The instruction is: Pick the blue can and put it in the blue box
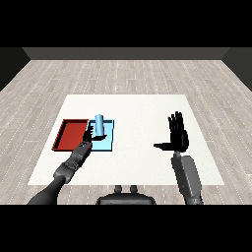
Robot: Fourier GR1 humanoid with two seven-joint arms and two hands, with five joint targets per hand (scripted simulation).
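Observation:
The light blue can (99,124) stands upright over the light blue tray (107,143), near the tray's far left part. My left hand (88,135) is against the can's left side at its lower half, fingers beside it. I cannot see whether the can's base touches the tray floor. My right hand (178,136) hovers over the right half of the table, far from both trays, fingers straight and thumb spread to the left, holding nothing.
The red tray (70,134) lies directly left of the blue tray, edge to edge, with my left forearm (69,167) coming in below it. The white table (138,110) stretches between the trays and my right hand.

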